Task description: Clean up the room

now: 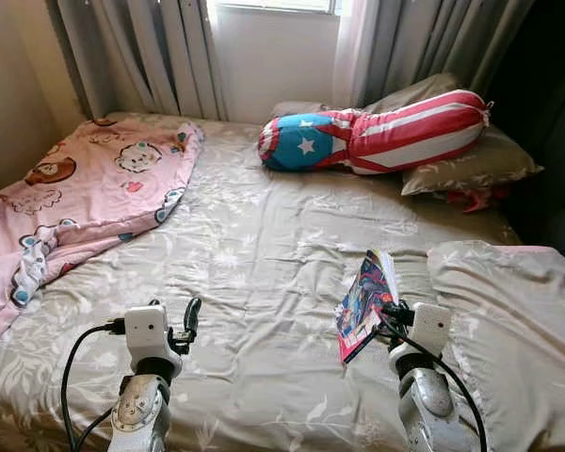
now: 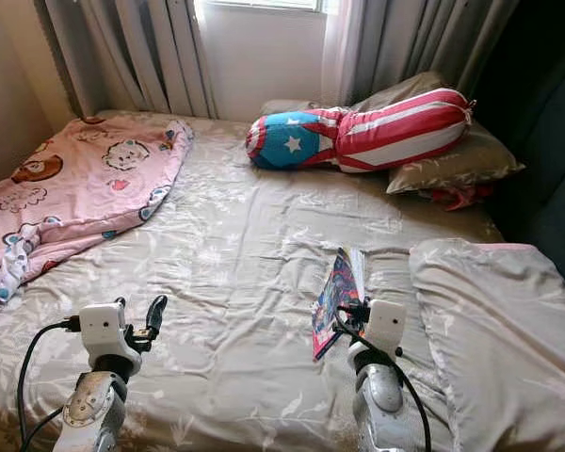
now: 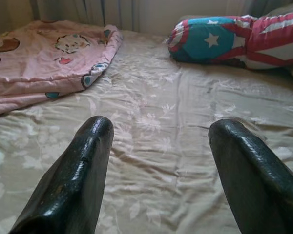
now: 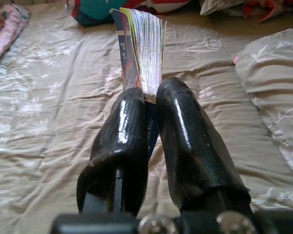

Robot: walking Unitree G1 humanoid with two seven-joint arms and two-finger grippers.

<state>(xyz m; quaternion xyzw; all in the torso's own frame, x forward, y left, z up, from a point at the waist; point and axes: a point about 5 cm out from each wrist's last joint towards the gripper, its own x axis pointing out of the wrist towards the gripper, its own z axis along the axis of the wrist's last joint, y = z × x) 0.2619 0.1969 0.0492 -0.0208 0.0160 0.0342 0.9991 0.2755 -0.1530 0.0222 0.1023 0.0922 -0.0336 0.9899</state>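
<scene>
My right gripper point(image 1: 388, 311) is shut on a colourful book point(image 1: 365, 303), held on edge above the beige floral bed sheet point(image 1: 254, 245). In the right wrist view both fingers point(image 4: 129, 126) clamp the book point(image 4: 141, 53) near its spine and the pages fan out beyond them. My left gripper point(image 1: 190, 320) hovers over the near left of the bed, open, with nothing between its fingers point(image 3: 85, 165).
A pink cartoon blanket point(image 1: 85, 193) lies crumpled at the far left. A stars-and-stripes bolster point(image 1: 377, 132) rests on beige pillows point(image 1: 466, 165) at the head. Another beige pillow point(image 1: 513, 320) lies at the right. Curtains point(image 1: 141, 47) and a window stand behind.
</scene>
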